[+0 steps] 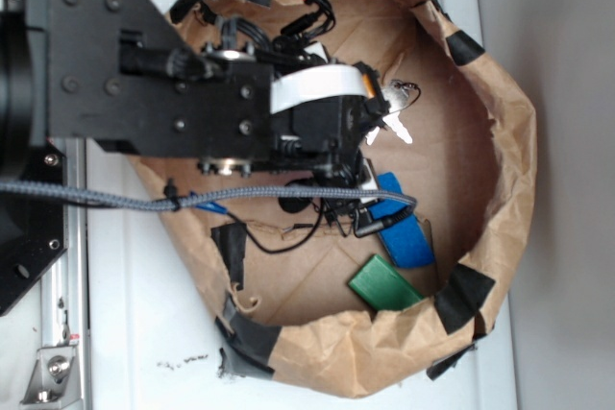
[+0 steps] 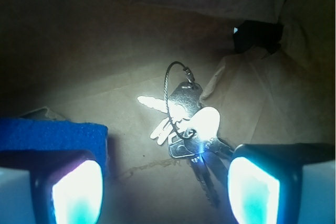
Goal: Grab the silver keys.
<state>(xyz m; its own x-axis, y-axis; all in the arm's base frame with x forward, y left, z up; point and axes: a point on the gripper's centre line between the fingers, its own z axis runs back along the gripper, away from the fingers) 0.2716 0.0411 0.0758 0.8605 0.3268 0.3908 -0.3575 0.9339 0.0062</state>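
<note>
- Here, the gripper [image 2: 165, 187] hung spread wide inside the paper bag [image 1: 500, 189], its two glowing fingertips [image 2: 77, 190] apart at the lower corners of the wrist view and holding nothing.
- Between and just beyond those fingertips lay the silver keys [image 2: 185, 121], one bunch of at least four keys fanned on a thin wire ring [image 2: 170, 85], flat on the brown bag floor and not touched by either finger.
- From the exterior view, the keys glinted just past the tip of the black arm [image 1: 173, 84], toward the upper middle of the bag floor.
- One blue block [image 1: 399, 223] lay near the keys, beside the left fingertip in the wrist view; whether it touched the finger could not be told.
- One green block [image 1: 382, 285] lay further along the floor, close to the blue block and near the bag's wall.
- Black tape patches [image 1: 465, 297] marked the bag's rolled rim, at least five of them visible.
- A braided grey cable [image 1: 115, 196] crossed over the bag's edge from the arm's side.
</note>
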